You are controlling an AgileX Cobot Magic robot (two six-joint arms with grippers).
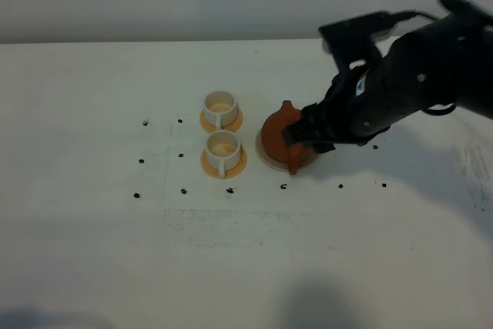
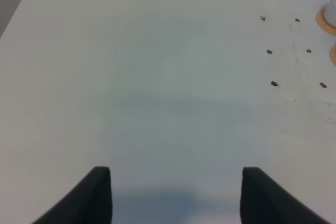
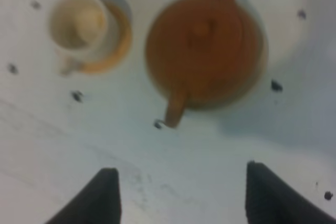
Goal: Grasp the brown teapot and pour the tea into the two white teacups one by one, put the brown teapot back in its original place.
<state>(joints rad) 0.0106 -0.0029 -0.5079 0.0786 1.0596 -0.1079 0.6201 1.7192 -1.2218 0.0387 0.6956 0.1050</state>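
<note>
White table (image 1: 92, 252), marker dots. My right pincer (image 3: 178, 182) hangs spread close over the brown teapot (image 1: 279, 135), pinching nothing. Teapot sits upright on the cream disc (image 1: 264, 159), its original place, just beside the two white teacups (image 1: 219, 103). Cups look tan inside, but likely empty. Judgement: approach step. Next: move down and grasp the teapot.

brown teapot (image 1: 279, 135) upright on cream coaster (image 1: 263, 153), white teacups (image 1: 219, 105) (image 1: 223, 148) beside
</note>
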